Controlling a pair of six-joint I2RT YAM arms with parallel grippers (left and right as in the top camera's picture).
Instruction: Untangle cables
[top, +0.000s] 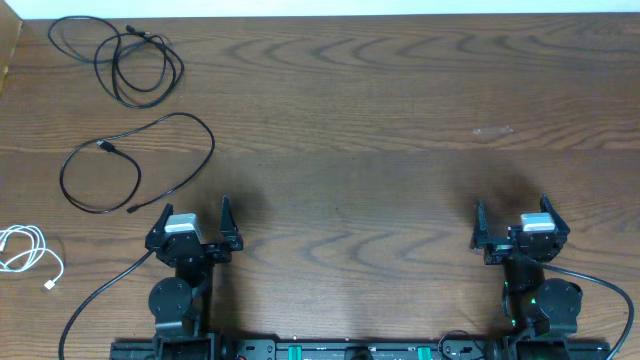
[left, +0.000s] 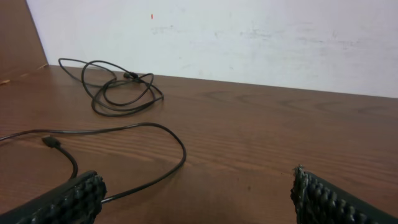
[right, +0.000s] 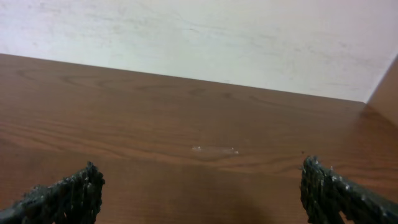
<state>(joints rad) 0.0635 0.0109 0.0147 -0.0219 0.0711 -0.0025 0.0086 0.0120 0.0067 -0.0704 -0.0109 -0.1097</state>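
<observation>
All three cables sit on the left side of the overhead view, each on its own patch of table and none touching another. The coiled black cable lies in the upper left corner, a few loops crossing over themselves. The looped black cable sprawls below it in one wide open curve, and the white cable is bunched at the far left edge. Spread apart like that, they look sorted from one another, so my read is that the separating is mostly done.

The left gripper sits low at the bottom left with its jaws wide apart and nothing between them. It is near the tail of the looped cable but not on it. The right gripper mirrors it at the bottom right, jaws just as wide and empty, well away from every cable. Both look parked, leaving the work area free.

Now the hard parts. From the left wrist the coiled cable shows several overlapping strands against the wall, and I cannot tell whether that is a true knot or only stacked loops. The looped cable runs out past the left edge and slips behind a finger pad. The white cable is cut by the overhead frame's left edge and appears in neither wrist view. The right wrist sees only bare wood and a pale smear
</observation>
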